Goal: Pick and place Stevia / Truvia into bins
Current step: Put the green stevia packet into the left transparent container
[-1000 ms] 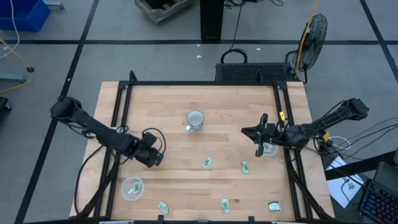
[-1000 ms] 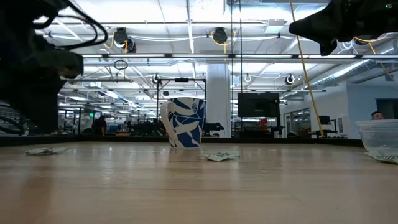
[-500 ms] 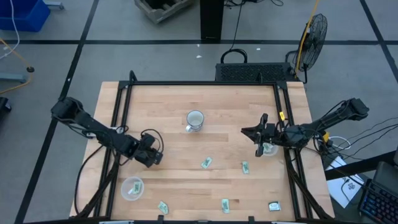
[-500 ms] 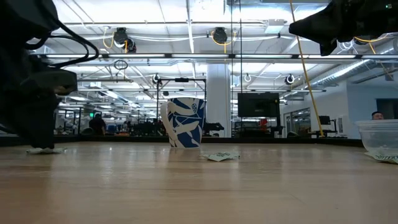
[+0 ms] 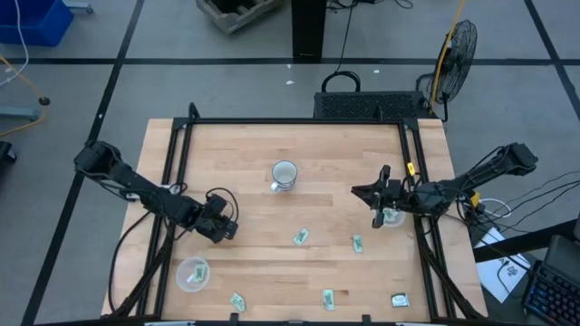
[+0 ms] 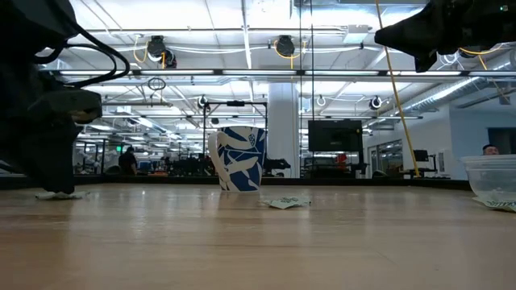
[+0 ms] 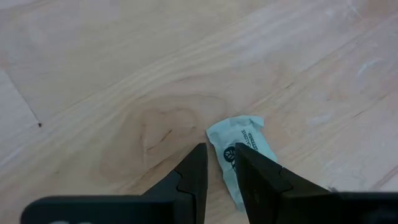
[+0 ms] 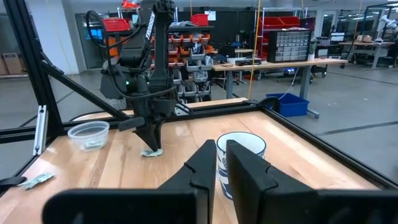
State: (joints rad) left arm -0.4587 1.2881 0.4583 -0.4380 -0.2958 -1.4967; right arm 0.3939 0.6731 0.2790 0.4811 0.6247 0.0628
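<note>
My left gripper stands tip-down on the table near the left middle, closing on one pale green and white Stevia sachet. In the high view the gripper hides that sachet. My right gripper hovers shut and empty above the table's right side, beside the right clear bin. The left bin sits near the near left corner with a sachet inside. Several loose sachets lie flat on the wood. My left gripper is about to pinch the sachet between its two fingers at one long edge, near a corner. The fingers come from above, pointing down. The sachet is flat on the table, and most of it pokes out past one finger.
A white mug with blue patterning stands at mid-table toward the far side. More sachets lie along the near edge. A black frame rail runs around the wooden table top.
My left gripper has come down onto the sachet at the table's left, and its tips now stand on it. The sachet has stayed where it lay. The right arm has kept still.
</note>
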